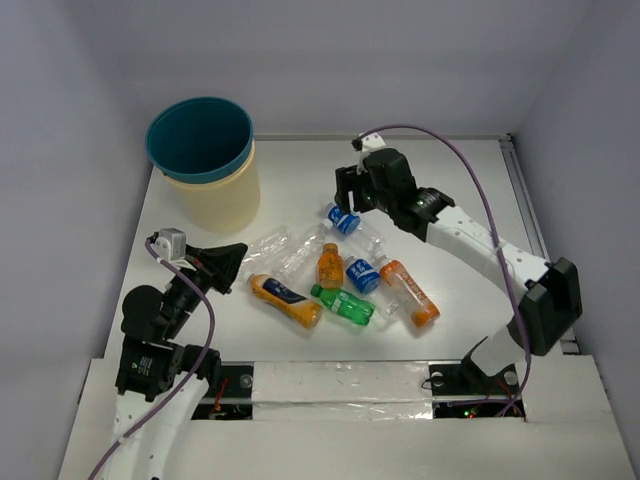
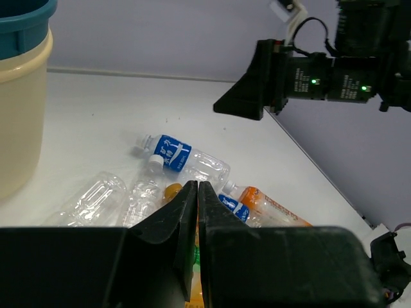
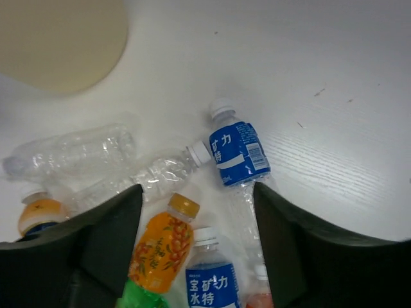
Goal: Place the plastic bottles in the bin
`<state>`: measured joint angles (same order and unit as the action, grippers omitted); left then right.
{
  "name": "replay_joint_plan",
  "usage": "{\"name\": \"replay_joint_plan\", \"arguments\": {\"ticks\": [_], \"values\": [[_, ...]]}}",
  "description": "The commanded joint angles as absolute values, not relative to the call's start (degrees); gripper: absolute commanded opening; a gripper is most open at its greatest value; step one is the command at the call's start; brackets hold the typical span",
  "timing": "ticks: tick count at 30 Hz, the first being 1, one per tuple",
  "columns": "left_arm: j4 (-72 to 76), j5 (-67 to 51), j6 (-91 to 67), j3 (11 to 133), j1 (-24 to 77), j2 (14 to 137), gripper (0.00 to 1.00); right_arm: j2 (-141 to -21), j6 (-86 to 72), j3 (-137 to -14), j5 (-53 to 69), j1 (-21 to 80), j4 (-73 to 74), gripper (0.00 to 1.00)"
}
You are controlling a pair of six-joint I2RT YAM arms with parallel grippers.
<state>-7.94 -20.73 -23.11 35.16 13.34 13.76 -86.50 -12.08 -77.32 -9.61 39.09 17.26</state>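
Observation:
Several plastic bottles lie in a cluster mid-table: a blue-labelled clear one (image 1: pixel 352 226), two clear ones (image 1: pixel 268 246), a small orange one (image 1: pixel 329 266), another blue-labelled one (image 1: pixel 362 274), a green one (image 1: pixel 343 304), and orange ones at left (image 1: pixel 286 301) and right (image 1: pixel 410 292). The bin (image 1: pixel 205 162), cream with a teal rim, stands at the back left. My right gripper (image 1: pixel 350 190) is open and empty, above the far blue-labelled bottle (image 3: pixel 236 151). My left gripper (image 1: pixel 238 265) is shut and empty, just left of the cluster; its fingers (image 2: pixel 183 212) are pressed together.
The white table (image 1: pixel 450 180) is walled by grey panels. A metal rail (image 1: pixel 530 215) runs along the right edge. The right arm's cable (image 1: pixel 470 180) loops above the table. The bin's side (image 2: pixel 19 115) fills the left of the left wrist view.

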Motion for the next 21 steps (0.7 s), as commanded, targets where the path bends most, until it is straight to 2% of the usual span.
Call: {"name": "replay_joint_plan", "arguments": {"ticks": [1, 9, 21], "values": [[-5.4, -20.3, -22.9, 35.1, 13.7, 15.2, 0.02, -92.5, -7.4, -83.5, -6.9, 37.4, 22.7, 0.78], [-5.4, -20.6, -22.9, 35.0, 13.7, 15.5, 0.04, -107.4, -1.4, -92.8, -2.5, 36.3, 32.1, 0.94], [-5.1, -21.4, -22.9, 34.8, 13.7, 16.2, 0.11, -117.0, 1.5, -99.4, -3.2, 34.2, 36.7, 0.94]]}}
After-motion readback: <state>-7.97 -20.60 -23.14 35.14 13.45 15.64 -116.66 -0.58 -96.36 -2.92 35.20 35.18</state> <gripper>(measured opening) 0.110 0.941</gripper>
